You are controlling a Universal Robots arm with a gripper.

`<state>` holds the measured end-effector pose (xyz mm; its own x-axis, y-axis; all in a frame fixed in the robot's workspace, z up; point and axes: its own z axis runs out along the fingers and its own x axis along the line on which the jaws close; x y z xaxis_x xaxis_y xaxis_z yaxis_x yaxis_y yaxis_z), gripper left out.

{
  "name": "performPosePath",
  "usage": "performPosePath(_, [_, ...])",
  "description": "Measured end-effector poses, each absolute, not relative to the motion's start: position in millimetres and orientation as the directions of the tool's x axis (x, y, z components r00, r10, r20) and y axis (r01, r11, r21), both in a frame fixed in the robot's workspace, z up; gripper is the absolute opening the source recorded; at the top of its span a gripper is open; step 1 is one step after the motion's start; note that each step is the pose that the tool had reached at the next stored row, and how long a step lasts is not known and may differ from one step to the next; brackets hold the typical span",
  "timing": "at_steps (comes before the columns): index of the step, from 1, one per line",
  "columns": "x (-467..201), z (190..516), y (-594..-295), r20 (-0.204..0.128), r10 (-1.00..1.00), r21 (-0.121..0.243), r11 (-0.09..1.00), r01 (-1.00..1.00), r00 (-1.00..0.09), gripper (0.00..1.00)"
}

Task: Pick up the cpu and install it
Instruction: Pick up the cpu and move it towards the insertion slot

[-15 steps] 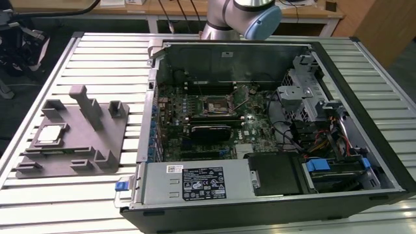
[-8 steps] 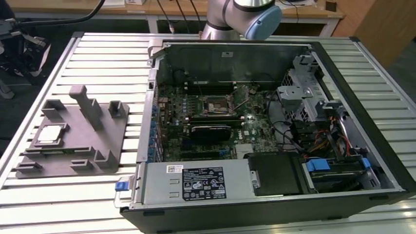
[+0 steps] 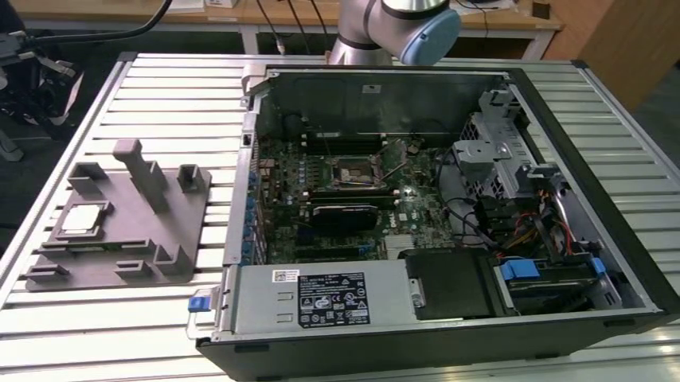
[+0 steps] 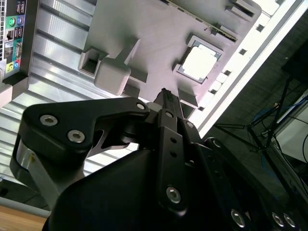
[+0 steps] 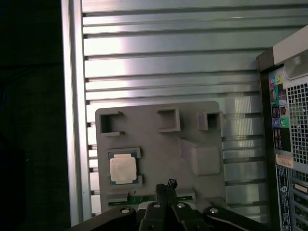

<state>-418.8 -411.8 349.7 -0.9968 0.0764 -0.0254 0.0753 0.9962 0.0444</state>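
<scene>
- Black metal claw (image 5: 166,185) is hanging over the edge of the fixture with its fingertips (image 4: 166,94) drawn narrow, pressed together and gripping nothing.
- Ribbed silver aluminium desk (image 3: 159,95) is carrying everything, its slats running across under the fixture and the computer.
- An open black tower computer case (image 3: 425,354) is lying on its side on the desk, taking up the exterior view's right and middle.
- A grey robot arm with a blue joint cap (image 3: 431,36) is rising behind the case's far wall.
- A green motherboard (image 3: 276,239) is sitting flat inside the case.
- A flat grey plastic fixture plate with raised blocks (image 3: 117,247) is resting on the desk at the exterior view's left, just beside the case and apart from it.
- A black square socket frame (image 3: 349,169) is sitting on the motherboard, well apart from the fixture.
- The cpu (image 5: 123,169), a thin square chip with a pale silver top, is lying flat in a shallow recess of the fixture, near the claw's fingertips in both wrist views but not touching them.
</scene>
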Motion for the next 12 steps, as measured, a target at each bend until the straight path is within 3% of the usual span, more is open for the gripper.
performPosePath(12, [-424.5, 338.5, -412.7, -0.025, 0.077, 0.044, 0.996, 0.075, -0.997, 0.11])
